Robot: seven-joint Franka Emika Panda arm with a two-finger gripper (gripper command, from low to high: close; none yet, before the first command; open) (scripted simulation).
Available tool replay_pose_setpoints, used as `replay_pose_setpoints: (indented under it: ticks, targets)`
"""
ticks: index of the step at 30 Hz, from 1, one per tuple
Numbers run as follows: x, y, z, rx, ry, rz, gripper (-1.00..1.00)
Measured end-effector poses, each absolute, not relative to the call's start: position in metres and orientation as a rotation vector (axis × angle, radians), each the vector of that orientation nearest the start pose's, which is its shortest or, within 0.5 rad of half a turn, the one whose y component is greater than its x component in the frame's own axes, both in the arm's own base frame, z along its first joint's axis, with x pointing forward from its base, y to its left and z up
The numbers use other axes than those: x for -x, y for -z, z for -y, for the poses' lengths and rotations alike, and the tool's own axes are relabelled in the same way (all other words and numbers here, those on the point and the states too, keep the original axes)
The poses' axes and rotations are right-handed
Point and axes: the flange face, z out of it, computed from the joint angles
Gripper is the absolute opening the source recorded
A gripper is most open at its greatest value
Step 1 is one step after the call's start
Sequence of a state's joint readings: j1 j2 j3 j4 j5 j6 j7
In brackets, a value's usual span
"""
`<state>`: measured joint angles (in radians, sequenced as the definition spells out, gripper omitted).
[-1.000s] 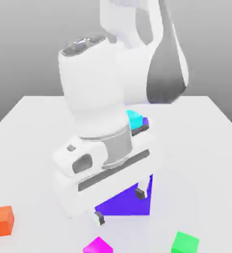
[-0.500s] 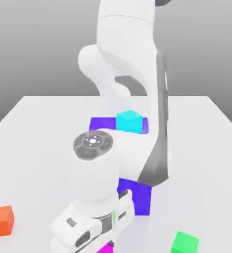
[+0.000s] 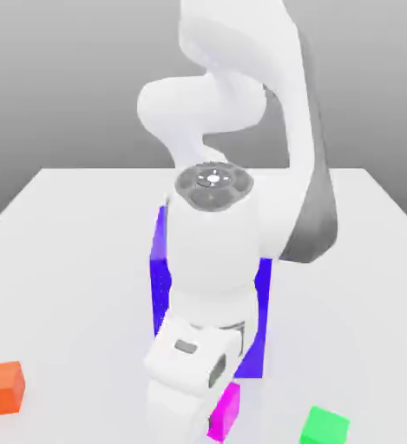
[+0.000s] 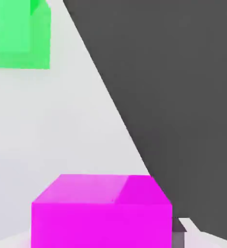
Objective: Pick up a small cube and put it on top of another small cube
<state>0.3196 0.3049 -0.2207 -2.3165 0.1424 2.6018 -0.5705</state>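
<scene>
The small magenta-pink cube sits at the tip of my gripper, near the table's front edge, just in front of the big purple block. In the hand view the same cube is close up between my fingers, and a grey fingertip presses against its side. My gripper is shut on it. The small green cube lies on the table to the exterior view's right of the held cube; it also appears in the hand view. The small orange cube rests far to the exterior view's left.
My white arm stands over the big purple block and hides most of it. The table's front edge runs close beside the held cube and the green cube, with dark space beyond it.
The hand dropped onto the magenta cube and closed on it. The cube has since shifted to the exterior view's right and slightly up. The arm swung, hiding the cyan cube behind it.
</scene>
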Motion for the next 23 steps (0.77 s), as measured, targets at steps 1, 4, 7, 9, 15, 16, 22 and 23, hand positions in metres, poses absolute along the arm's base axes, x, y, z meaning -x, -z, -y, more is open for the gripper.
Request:
replay_pose_setpoints:
  ticks: [1,4,7,9,15,16,22,23]
  targets:
    - [-0.52,-0.216,-0.058,2.976,-0.01,0.979,-1.0]
    - [-0.517,-0.226,-0.093,2.84,-0.009,1.324,-1.0]
    - [-0.511,-0.236,-0.128,2.667,-0.006,1.651,-1.0]
    - [-0.506,-0.238,-0.148,2.552,-0.003,1.83,-1.0]
    - [-0.505,-0.189,-0.155,2.507,-0.002,1.893,1.0]
    - [-0.505,-0.189,-0.155,2.507,-0.002,1.893,1.0]
    - [-0.506,-0.209,-0.156,2.504,0.003,1.899,1.0]
    - [-0.506,-0.222,-0.156,2.504,0.002,1.899,1.0]
